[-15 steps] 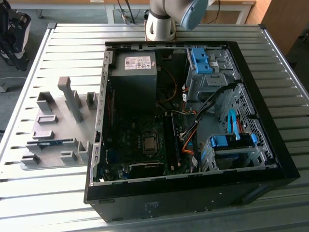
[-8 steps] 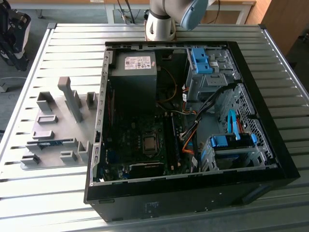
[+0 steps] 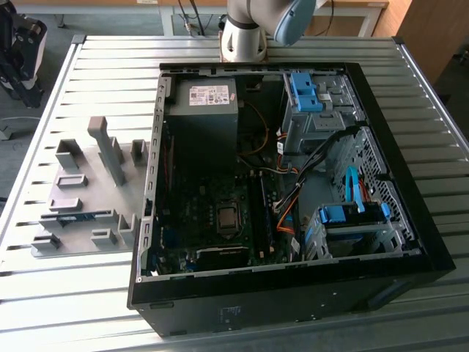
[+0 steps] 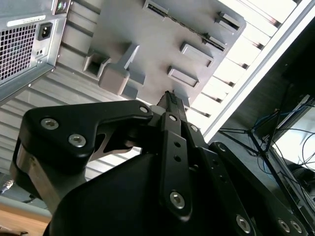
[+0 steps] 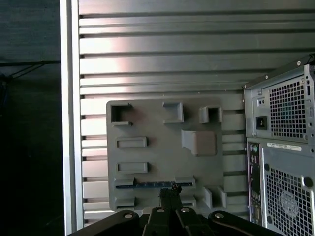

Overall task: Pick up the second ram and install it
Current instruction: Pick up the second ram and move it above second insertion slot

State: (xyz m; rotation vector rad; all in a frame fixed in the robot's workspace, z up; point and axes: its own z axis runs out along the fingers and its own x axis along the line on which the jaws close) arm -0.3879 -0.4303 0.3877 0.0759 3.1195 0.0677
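Exterior view: the second ram (image 3: 69, 216) is sitting on edge in a slot of the grey holder (image 3: 88, 191) on the table (image 3: 95, 66), beside the open computer case (image 3: 293, 293), probably so its top edge is offering a grasp.

First wrist view: the end effector (image 5: 170, 192), fingers pressed together and carrying nothing, is still high above the holder, its tips in line with the stick's right end, seemingly clear of it.

Second wrist view: the closed tips are pointing toward the holder.

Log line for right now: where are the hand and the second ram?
hand: shut, empty, over holder tray | second ram: in its tray slot, not gripped | PC case: open
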